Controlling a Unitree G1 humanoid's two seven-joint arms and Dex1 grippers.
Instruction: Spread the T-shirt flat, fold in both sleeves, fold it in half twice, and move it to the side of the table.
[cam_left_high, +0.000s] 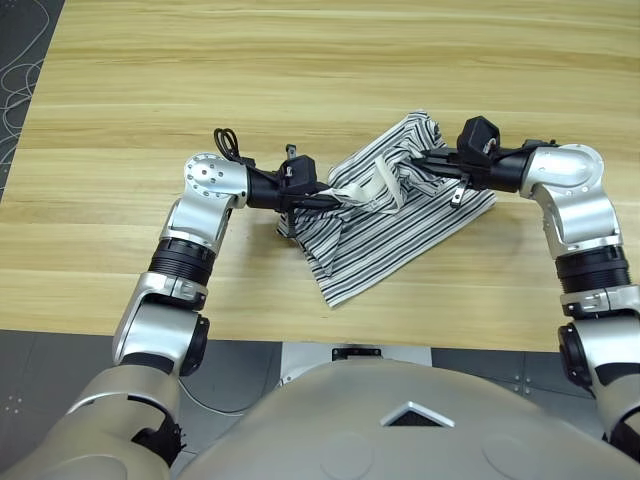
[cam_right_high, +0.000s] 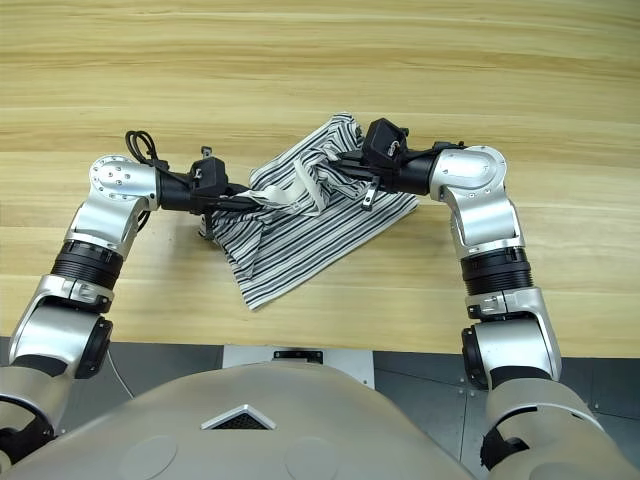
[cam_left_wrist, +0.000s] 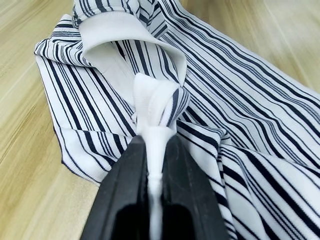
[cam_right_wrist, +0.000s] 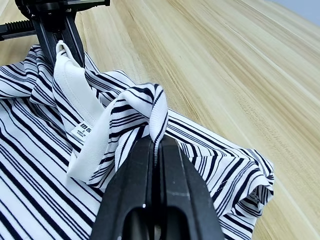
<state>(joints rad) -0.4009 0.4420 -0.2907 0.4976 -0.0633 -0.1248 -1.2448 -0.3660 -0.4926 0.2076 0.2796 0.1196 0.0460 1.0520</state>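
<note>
The T-shirt (cam_left_high: 392, 242) lies bunched between left gripper (cam_left_wrist: 156, 143) and right gripper (cam_right_wrist: 156, 145), both pinching it.

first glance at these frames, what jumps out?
A striped T-shirt lies bunched, not flat, on the wooden table, near its front edge between the two arms. The left gripper is clamped on the shirt's white collar, and the right gripper is clamped on a striped fold close beside it, so both hold the cloth near the neckline.
</note>
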